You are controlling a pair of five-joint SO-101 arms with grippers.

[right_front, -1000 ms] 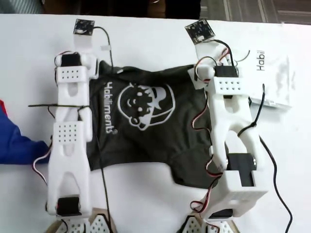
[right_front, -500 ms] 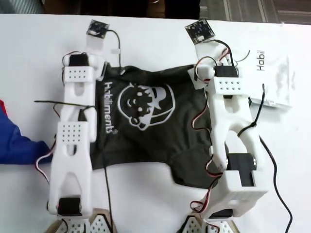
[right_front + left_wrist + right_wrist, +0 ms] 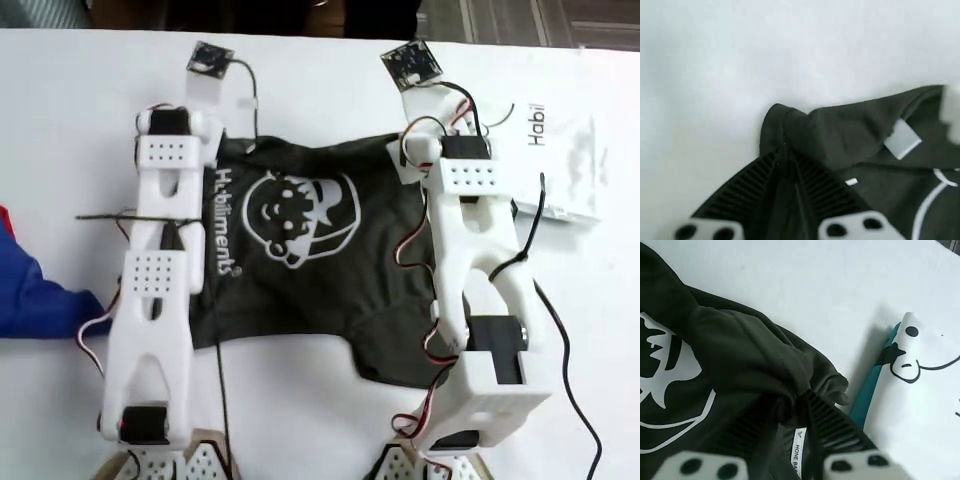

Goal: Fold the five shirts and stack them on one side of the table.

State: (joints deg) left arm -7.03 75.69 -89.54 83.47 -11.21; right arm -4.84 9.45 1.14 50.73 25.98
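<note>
high view, from the left: a blue cloth [image 3: 30, 290] lies crumpled at the table's edge, well apart from the left pincer [image 3: 786, 150], on its outer side. that pincer is pressed together on one far corner of the black fabric shirt with a white cartoon print [image 3: 300, 270], which lies spread on the white table [image 3: 320, 80] between the two arms. the right pincer [image 3: 802, 399] pinches the shirt's other far corner, with fabric bunched over its tips. just beside it, on its outer side, lies a folded white shirt [image 3: 560, 165] showing a teal edge.
</note>
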